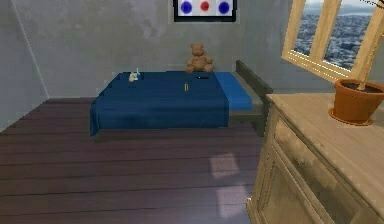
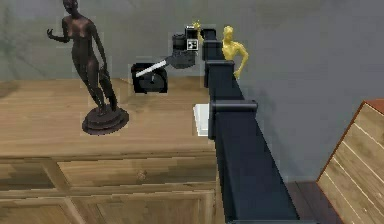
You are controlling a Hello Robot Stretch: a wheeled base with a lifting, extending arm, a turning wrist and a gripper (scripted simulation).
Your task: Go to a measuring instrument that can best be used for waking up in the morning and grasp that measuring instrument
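Observation:
In the arm side view a small dark object (image 2: 150, 84) with a pale streak across its top sits on the wooden dresser top (image 2: 60, 125); its shape is too vague to call it an alarm clock. My arm (image 2: 235, 140) rises from the bottom edge, and the gripper (image 2: 166, 64) reaches left from the marker squares toward that dark object. I cannot tell whether the gripper touches it or holds anything.
A dark bronze statue (image 2: 90, 70) stands left of the dark object, a yellow figurine (image 2: 233, 50) behind the arm, a white item (image 2: 203, 118) beside it. Ahead are a blue bed (image 1: 170, 98) with a teddy bear (image 1: 200, 58), a potted plant (image 1: 357, 100) and a window (image 1: 335, 35).

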